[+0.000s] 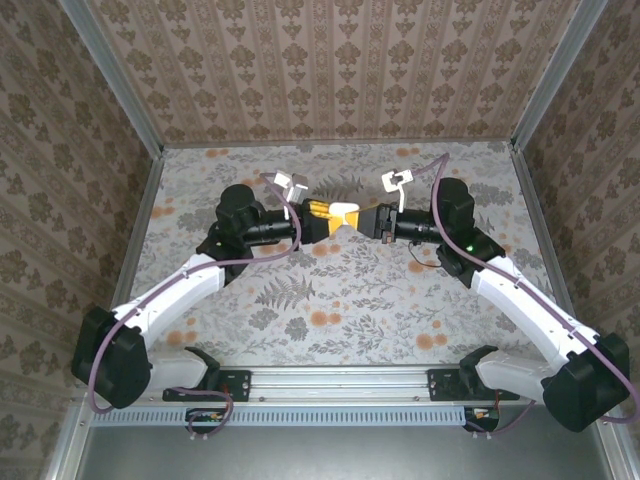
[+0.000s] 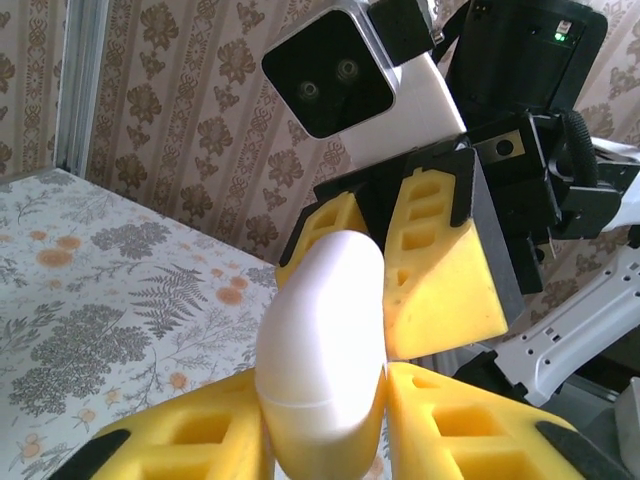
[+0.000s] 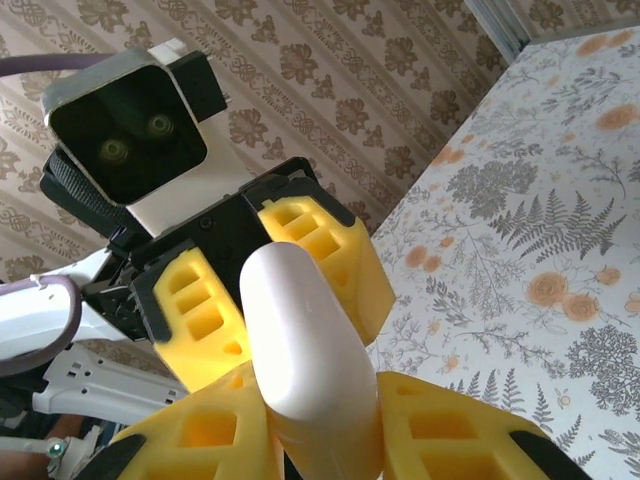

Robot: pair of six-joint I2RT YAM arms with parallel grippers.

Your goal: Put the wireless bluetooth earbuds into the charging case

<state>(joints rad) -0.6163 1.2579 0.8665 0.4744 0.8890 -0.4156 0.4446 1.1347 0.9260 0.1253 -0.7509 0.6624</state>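
Nearest the lens in the left wrist view, our left end effector (image 2: 325, 425) is clamped on the charging case (image 2: 320, 330). Its two yellow fingers (image 2: 190, 440) press the lower part of the white, rounded shell from either side. A thin seam crosses the shell just above them. Just past that, the right end effector (image 2: 378, 250) grips the far end of the same case, so the case hangs between the two, clear of the bench (image 2: 110, 300). Farther on we see the other arm's white camera housing (image 2: 345, 70) with two dark lenses. Behind it, a small green light (image 2: 557, 35) glows on the black body.

The right wrist view gives us the reverse. The case's near end sits between the right end effector's own fingers (image 3: 470, 430), and the left end effector's fingers (image 3: 200, 310) close on the far end.

From above, the case is little more than a white patch between yellow fingers, midway between the arms.

In both wrist views the frame edge cuts off the case's near end, and fingers flank its far end. The shell is shut, so we cannot tell whether the earbuds are inside.
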